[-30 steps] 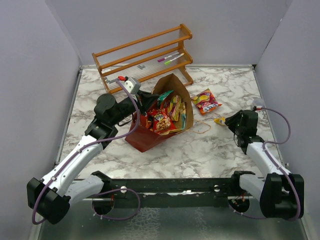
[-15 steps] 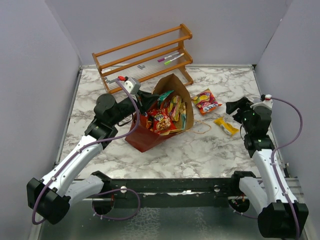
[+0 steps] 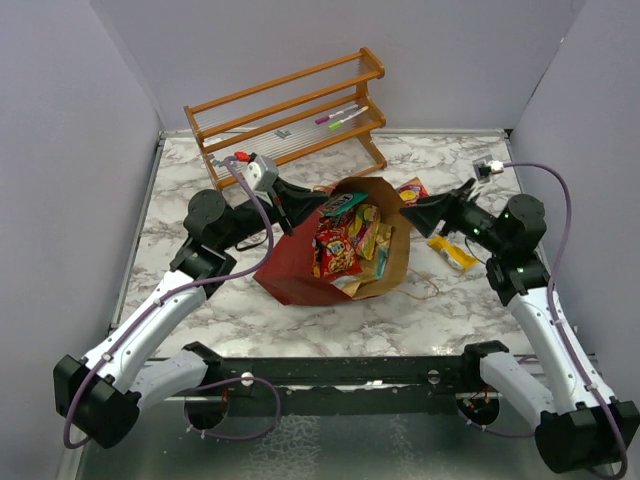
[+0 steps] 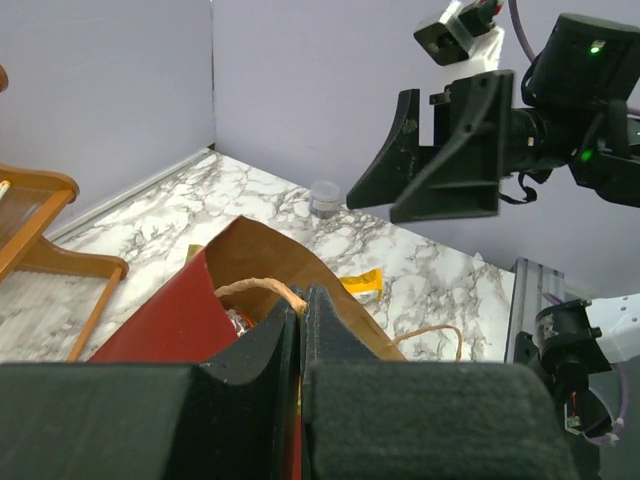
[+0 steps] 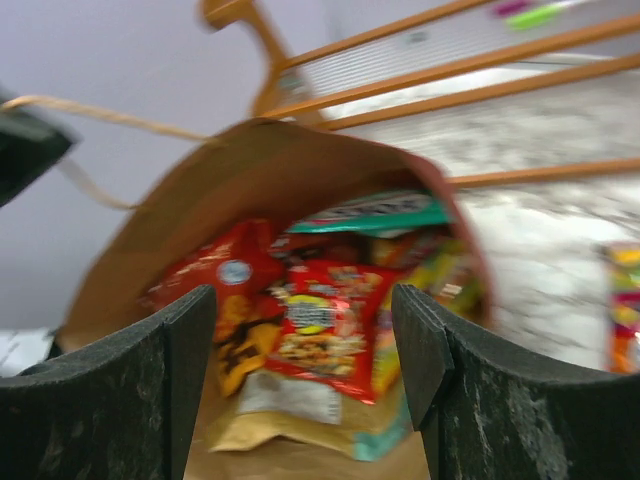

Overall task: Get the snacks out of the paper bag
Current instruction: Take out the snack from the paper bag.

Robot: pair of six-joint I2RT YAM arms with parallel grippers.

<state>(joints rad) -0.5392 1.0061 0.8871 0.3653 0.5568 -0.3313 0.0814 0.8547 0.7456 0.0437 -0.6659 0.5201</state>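
Note:
The paper bag [image 3: 290, 278], red outside and brown inside, lies tipped with its mouth toward the right. Several snacks [image 3: 342, 242] fill it. My left gripper [image 3: 305, 207] is shut on the bag's twine handle [image 4: 262, 288]. My right gripper [image 3: 415, 213] is open and empty just right of the mouth. In the right wrist view its gripper [image 5: 305, 345] frames a red packet [image 5: 322, 325] and a tan pouch [image 5: 300, 425] inside the bag [image 5: 170, 230]. A yellow packet [image 3: 452, 252] and a pink-red packet [image 3: 411, 186] lie on the table.
A wooden slatted rack [image 3: 290, 110] with pink and green pens [image 3: 340, 118] stands behind the bag. The bag's other twine handle [image 3: 425, 285] trails on the marble table [image 3: 180, 180]. Grey walls close in on both sides.
My right gripper left the yellow packet on the table, rose and swung left to the bag's mouth. The bag's mouth turned and opened toward the right in my left gripper's hold.

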